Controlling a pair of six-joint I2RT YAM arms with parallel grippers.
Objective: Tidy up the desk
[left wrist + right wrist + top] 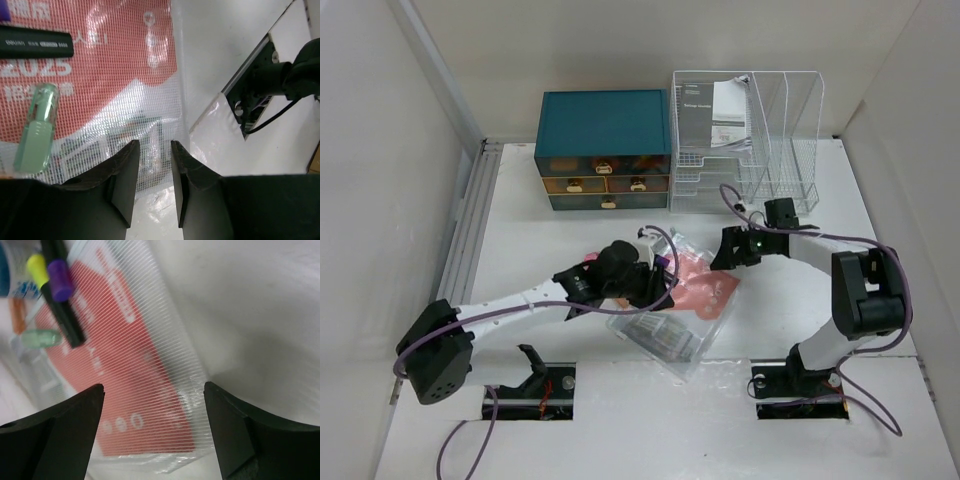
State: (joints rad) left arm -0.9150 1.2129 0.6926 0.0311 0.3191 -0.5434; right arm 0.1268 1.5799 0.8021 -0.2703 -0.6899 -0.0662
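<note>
Sitting on the desk: one pouch, one box, one rack.

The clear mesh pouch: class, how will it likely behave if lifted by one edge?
Probably floppy: the mesh pouch is thin film, wrinkled at its edge. The loose black pen and green tube on top would likely slide to the low side. Its glossy surface may be slippery.

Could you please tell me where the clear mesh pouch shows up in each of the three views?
Top external: the mesh pouch lies near the picture's centre, slightly below the middle.
Left wrist: the pouch fills the left and centre.
Right wrist: the pouch slants across the left and centre.
Shared landmark: the red card inside it.
</note>
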